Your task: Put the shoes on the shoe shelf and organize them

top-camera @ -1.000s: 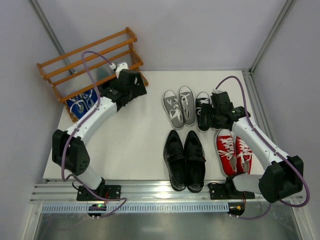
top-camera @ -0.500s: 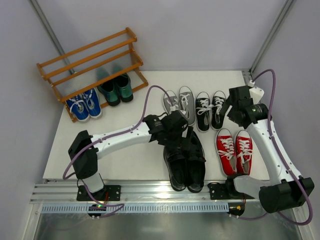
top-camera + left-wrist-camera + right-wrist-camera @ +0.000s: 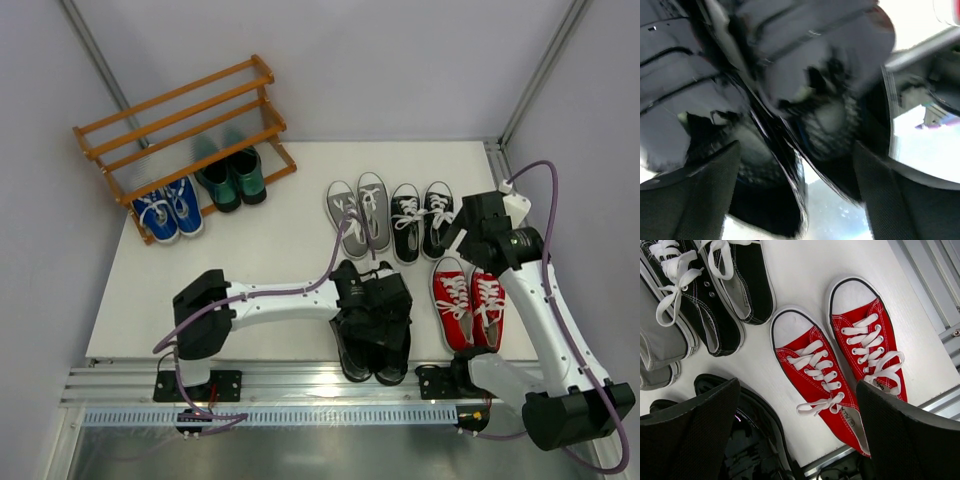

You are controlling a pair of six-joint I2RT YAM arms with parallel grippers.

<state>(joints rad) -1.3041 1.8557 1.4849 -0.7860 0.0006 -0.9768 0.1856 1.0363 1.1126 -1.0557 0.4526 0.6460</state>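
- The left gripper (image 3: 796, 150) is seen with its jaws spread wide; nothing is clamped between them.
- The black leather loafers (image 3: 790, 75) are found directly ahead of those jaws, side by side, filling the gap between the two fingers (image 3: 700, 190). Whether the pads are touching the leather cannot be told.
- The right gripper (image 3: 797, 390) is held above the table (image 3: 260, 240), its jaws fully parted and empty.
- The red sneakers (image 3: 812, 375) are seen below and between the right jaws, toes pointed away from them.
- The black-and-white lace-up sneakers (image 3: 715, 285) are placed beyond the right gripper's left-hand finger, with the grey sneakers (image 3: 657, 340) just beside them, further out.
- The shoe shelf (image 3: 172, 99) is set well apart from both sets of jaws, at the far left corner.
- The blue sneakers (image 3: 168, 212) and the dark green loafers (image 3: 232, 178) are lodged on its lowest tier.
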